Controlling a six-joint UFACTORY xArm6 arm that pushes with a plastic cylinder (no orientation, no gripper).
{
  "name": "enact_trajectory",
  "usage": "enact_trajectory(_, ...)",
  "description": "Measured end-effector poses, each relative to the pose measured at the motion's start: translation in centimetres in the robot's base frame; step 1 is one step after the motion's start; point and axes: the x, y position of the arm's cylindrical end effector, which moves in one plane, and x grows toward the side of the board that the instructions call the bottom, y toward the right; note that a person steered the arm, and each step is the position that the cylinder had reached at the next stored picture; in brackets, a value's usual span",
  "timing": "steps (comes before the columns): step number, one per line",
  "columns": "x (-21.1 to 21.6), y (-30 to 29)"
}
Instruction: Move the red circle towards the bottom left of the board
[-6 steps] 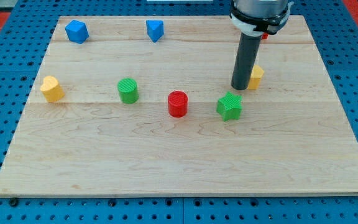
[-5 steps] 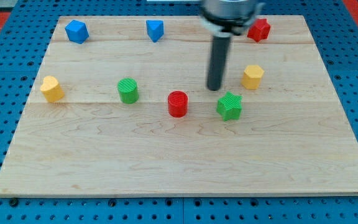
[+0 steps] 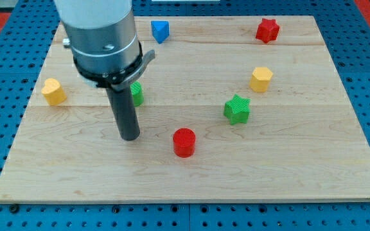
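The red circle (image 3: 184, 142) stands on the wooden board (image 3: 268, 167), a little left of centre and in the lower half. My tip (image 3: 130, 136) rests on the board to the left of the red circle, with a clear gap between them. The rod rises from the tip to the arm's grey body, which covers the board's upper left.
A green circle (image 3: 137, 94) shows partly behind the rod. A yellow block (image 3: 53, 91) sits at the left edge. A green star (image 3: 237, 109), a yellow hexagon (image 3: 261, 79), a red star (image 3: 268, 30) and a blue block (image 3: 160, 30) lie further up and right.
My tip has swept from above right of the red circle to its left and lower down. The red circle has shifted down the board. The arm now hides the top-left blue block.
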Motion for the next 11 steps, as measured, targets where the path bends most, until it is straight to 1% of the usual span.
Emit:
enact_trajectory(1, 0.2, -0.9)
enact_trajectory(2, -1.4, -1.9)
enact_trajectory(3, -2.6, 6.8)
enact_trajectory(4, -0.2, 11.2)
enact_trajectory(5, 3.2, 10.6)
enact_trajectory(6, 3.2, 14.7)
enact_trajectory(7, 6.1, 13.8)
enact_trajectory(8, 7.0, 6.6)
enact_trajectory(9, 6.4, -5.2)
enact_trajectory(10, 6.3, -4.3)
enact_trajectory(11, 5.0, 4.4)
